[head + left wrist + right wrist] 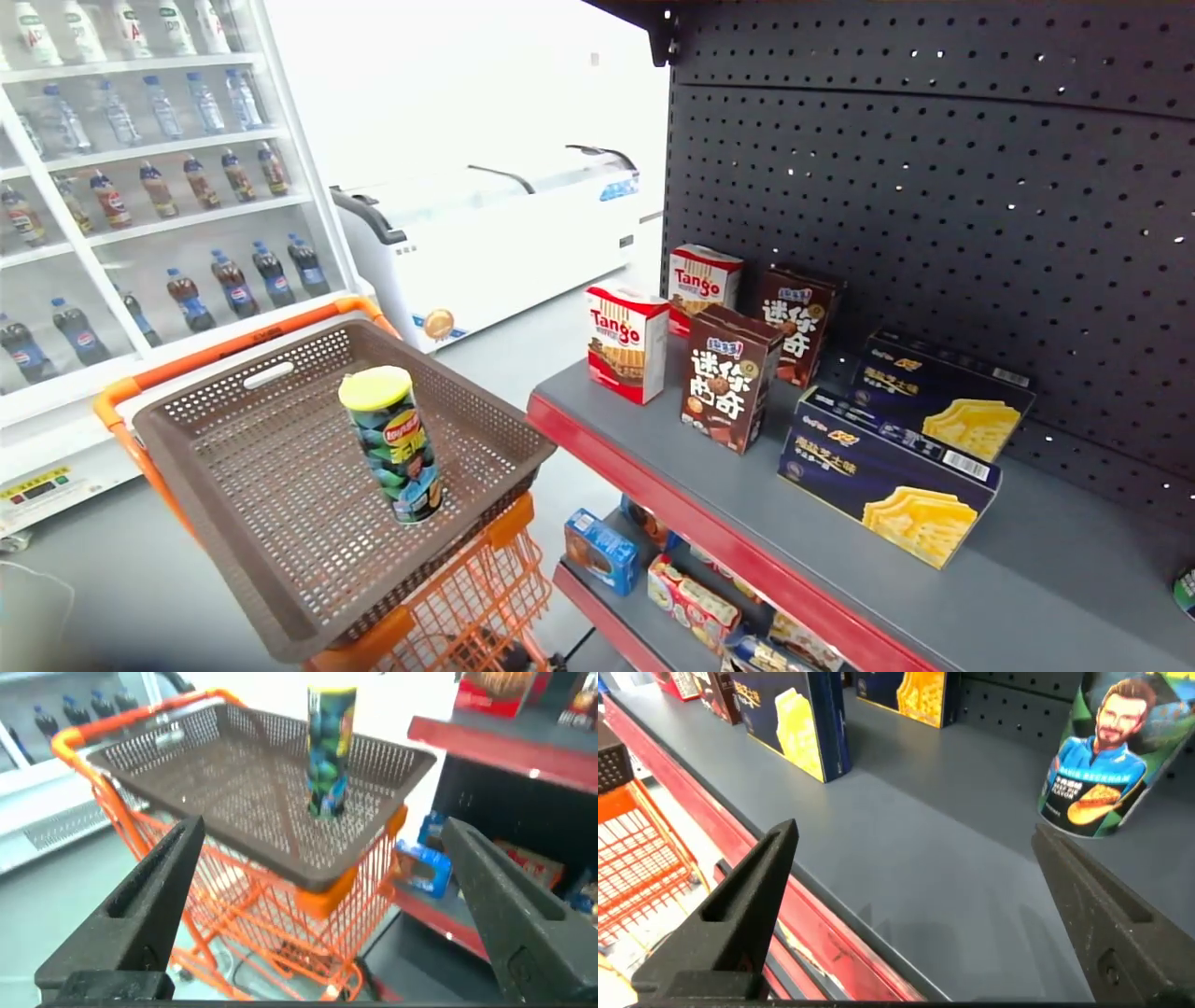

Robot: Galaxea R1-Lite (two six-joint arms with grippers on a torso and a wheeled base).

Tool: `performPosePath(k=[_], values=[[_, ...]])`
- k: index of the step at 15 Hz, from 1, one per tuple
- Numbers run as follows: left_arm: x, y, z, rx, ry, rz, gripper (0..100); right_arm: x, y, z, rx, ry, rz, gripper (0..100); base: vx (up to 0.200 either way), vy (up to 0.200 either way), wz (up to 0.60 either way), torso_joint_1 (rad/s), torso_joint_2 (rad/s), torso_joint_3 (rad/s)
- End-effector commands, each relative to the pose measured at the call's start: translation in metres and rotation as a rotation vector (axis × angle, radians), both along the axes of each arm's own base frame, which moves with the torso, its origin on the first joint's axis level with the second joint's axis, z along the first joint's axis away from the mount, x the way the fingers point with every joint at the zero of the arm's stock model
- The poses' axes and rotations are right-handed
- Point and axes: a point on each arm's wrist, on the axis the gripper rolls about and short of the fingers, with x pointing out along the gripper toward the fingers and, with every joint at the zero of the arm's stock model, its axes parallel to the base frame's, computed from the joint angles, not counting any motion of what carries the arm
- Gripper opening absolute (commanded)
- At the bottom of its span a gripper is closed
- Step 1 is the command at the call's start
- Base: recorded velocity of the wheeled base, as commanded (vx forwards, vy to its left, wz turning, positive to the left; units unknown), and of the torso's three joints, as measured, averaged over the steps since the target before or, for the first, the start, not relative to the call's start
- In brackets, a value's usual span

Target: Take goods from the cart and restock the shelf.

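A chip can (pixel 394 443) with a yellow lid stands upright in the brown basket (pixel 280 523) on top of the orange cart (pixel 467 607). In the left wrist view the same can (pixel 329 751) stands beyond my left gripper (pixel 322 831), which is open and empty, short of the basket's (pixel 215 793) near rim. My right gripper (pixel 910 840) is open and empty over the grey shelf board (pixel 906 849). A second chip can (pixel 1097 756) stands on that board just past one finger; its edge (pixel 1186 590) shows at the far right of the shelf (pixel 672 448).
On the shelf stand two red-and-white wafer boxes (pixel 627 342), two brown cookie boxes (pixel 728 378) and two dark blue boxes (pixel 887 476). A pegboard wall (pixel 934 205) backs it. A lower shelf (pixel 644 597) holds more packs. A drinks fridge (pixel 140 187) and a chest freezer (pixel 495 233) stand behind the cart.
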Motion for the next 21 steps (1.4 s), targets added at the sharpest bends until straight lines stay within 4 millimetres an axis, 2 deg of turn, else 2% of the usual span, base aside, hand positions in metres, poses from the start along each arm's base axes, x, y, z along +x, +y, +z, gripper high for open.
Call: performPosePath(k=[1, 2, 3, 4, 6, 7, 8, 11, 14, 16, 18, 21], values=[[-0.002, 0.0, 0.057, 0.036, 0.013, -0.011, 100, 0.0, 0.0, 0.0, 0.0, 0.001, 0.0, 100, 0.0, 0.0, 0.0, 0.0, 0.0, 0.0], [0.0, 0.0, 0.071, 0.061, 0.025, -0.01, 100, 0.0, 0.0, 0.0, 0.0, 0.001, 0.002, 100, 0.0, 0.0, 0.0, 0.0, 0.0, 0.0], [0.018, 0.0, 0.101, 0.122, 0.134, -0.015, 100, 0.0, 0.0, 0.0, 0.0, 0.001, 0.0, 100, 0.0, 0.0, 0.0, 0.0, 0.0, 0.0], [0.036, 0.0, 0.114, 0.14, 0.202, -0.018, 100, 0.0, 0.0, 0.0, 0.0, 0.001, 0.0, 100, 0.0, 0.0, 0.0, 0.0, 0.0, 0.0], [0.069, -0.001, 0.128, 0.153, 0.296, -0.023, 100, 0.0, 0.0, 0.0, 0.0, 0.001, 0.0, 100, 0.0, 0.0, 0.0, 0.0, 0.0, 0.0], [0.078, -0.001, 0.13, 0.153, 0.323, -0.033, 100, 0.0, 0.0, 0.0, 0.0, 0.001, 0.0, 100, 0.0, 0.0, 0.0, 0.0, 0.0, 0.0], [0.098, -0.001, 0.129, 0.141, 0.401, -0.023, 100, 0.0, 0.0, 0.0, 0.0, 0.001, 0.0, 100, 0.0, 0.0, 0.0, 0.0, 0.0, 0.0], [0.137, 0.001, 0.115, 0.127, 0.515, -0.022, 100, 0.0, 0.0, 0.0, 0.0, 0.001, 0.0, 100, 0.0, 0.0, 0.0, 0.0, 0.0, 0.0], [0.183, 0.003, 0.095, 0.054, 0.636, -0.17, 100, 0.0, 0.0, 0.0, 0.0, 0.001, 0.0, 100, 0.0, 0.0, 0.0, 0.0, 0.0, 0.0], [0.208, 0.003, 0.08, 0.048, 0.652, -0.185, 100, 0.0, 0.0, 0.0, 0.0, 0.001, 0.0, 100, 0.0, 0.0, 0.0, 0.0, 0.0, 0.0], [0.244, 0.003, 0.068, 0.063, 0.579, -0.206, 100, 0.0, 0.0, 0.0, 0.0, 0.003, 0.0, 100, 0.0, 0.0, 0.0, 0.0, 0.0, 0.0], [0.27, 0.005, 0.048, 0.082, 0.575, -0.207, 100, 0.0, 0.0, 0.0, 0.0, 0.001, 0.0, 100, 0.0, 0.0, 0.0, 0.0, 0.0, 0.0]])
